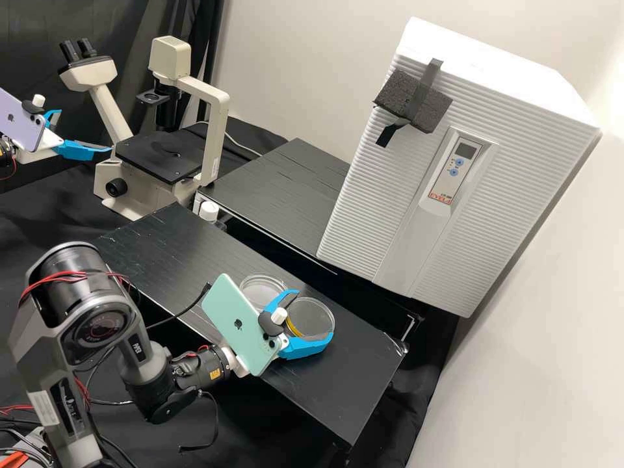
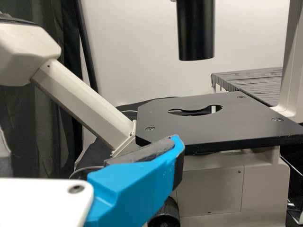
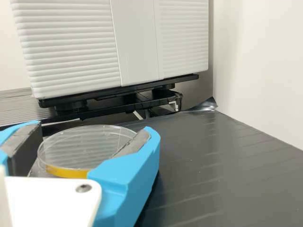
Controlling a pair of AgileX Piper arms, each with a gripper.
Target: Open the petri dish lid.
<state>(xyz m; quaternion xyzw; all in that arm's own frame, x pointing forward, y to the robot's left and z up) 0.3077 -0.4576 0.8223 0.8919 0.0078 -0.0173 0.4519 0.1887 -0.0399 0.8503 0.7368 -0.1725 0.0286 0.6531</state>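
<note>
High view | petri dish (image 1: pixel 317 317) (yellow low down) within right hand's (image 1: pixel 312 314) span | grasping or released: cannot tell

Red print (image 1: pixel 439 198) on cabinet (image 1: pixel 364 195), logos (image 1: pixel 238 324) on two phones (image 1: pixel 227 299), yellow label (image 1: pixel 215 374) on right arm (image 1: pixel 140 370)

"How many dishes, going by the high view's clock?"
"Two: a petri dish (image 1: pixel 317 313) at six o'clock, another clear dish (image 1: pixel 259 288) at seven."
"And grippers?"
"Two from where I'm standing, left gripper (image 1: pixel 84 130) at ten, right gripper (image 1: pixel 314 315) at six."
"Phones?"
"Two as well, the mint phone (image 1: pixel 231 315) at seven, the lilac phone (image 1: pixel 18 123) at ten."
"Big kit?"
"One microscope (image 1: pixel 156 153), ten o'clock; one white cabinet (image 1: pixel 513 149), two."
</note>
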